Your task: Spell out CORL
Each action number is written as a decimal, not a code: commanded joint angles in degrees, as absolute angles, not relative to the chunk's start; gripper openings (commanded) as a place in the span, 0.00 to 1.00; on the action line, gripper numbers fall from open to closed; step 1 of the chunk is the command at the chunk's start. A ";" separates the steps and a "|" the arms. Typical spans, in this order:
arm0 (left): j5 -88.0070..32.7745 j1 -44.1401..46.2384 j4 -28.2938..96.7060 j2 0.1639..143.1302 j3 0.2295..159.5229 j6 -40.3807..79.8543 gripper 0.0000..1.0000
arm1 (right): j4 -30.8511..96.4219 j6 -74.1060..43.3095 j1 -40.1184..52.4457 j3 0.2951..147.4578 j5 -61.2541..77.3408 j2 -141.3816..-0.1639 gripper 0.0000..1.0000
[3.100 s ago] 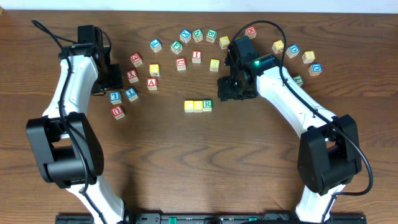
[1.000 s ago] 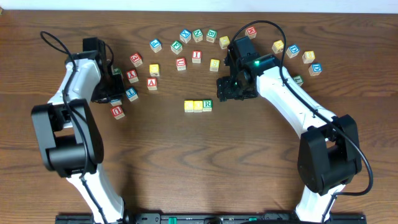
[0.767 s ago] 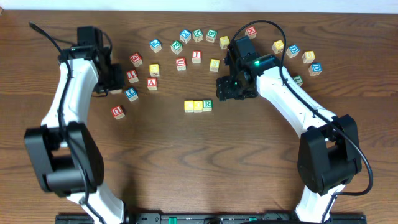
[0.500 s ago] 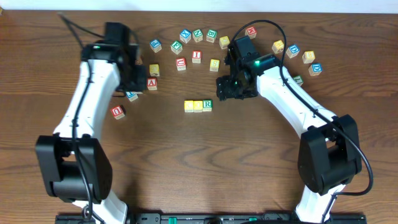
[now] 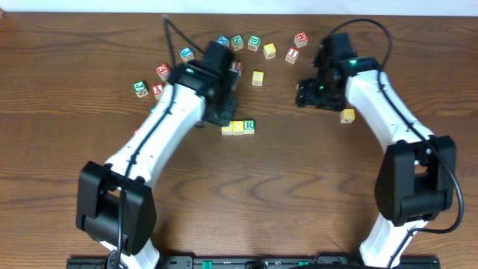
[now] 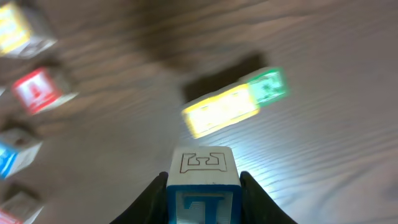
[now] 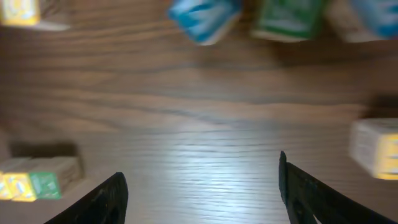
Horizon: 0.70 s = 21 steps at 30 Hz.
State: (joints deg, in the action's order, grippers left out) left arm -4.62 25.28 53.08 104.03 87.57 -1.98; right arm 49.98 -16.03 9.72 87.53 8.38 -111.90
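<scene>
A row of two yellow blocks and a green R block [image 5: 239, 127] lies at the table's middle; it also shows in the left wrist view [image 6: 233, 102] and at the lower left of the right wrist view [image 7: 31, 183]. My left gripper [image 5: 219, 112] is shut on a white block with a blue letter [image 6: 203, 186] and holds it above the table, just left of and behind the row. I cannot read its letter for sure. My right gripper [image 5: 308, 93] is open and empty [image 7: 202, 193], to the right of the row.
Loose letter blocks lie in an arc at the back: green [image 5: 140, 88], red [image 5: 162, 71], yellow [image 5: 258, 77], red [image 5: 301, 37]. A yellow block [image 5: 347, 116] sits by my right arm and shows in the right wrist view [image 7: 376, 149]. Blurred blocks [image 7: 205, 15] lie ahead.
My left arm has swung right from the left group of blocks to the row, carrying the blue-lettered block. My right arm has drawn back to the right, away from the row.
</scene>
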 commanded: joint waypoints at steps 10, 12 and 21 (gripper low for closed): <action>-5.13 38.41 41.69 108.51 86.78 -3.01 0.27 | 53.87 -7.73 1.10 88.47 16.47 -111.11 0.76; -5.15 39.79 40.47 110.59 86.78 -3.01 0.27 | 54.28 -6.85 1.19 88.47 16.45 -111.11 0.77; -5.15 43.11 39.38 118.30 86.78 -3.01 0.27 | 55.75 -6.50 1.21 88.47 16.43 -111.11 0.77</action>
State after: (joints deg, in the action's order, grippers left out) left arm -4.84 42.85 39.70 117.05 87.22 -2.00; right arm 55.37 -7.79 1.19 87.59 15.68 -111.90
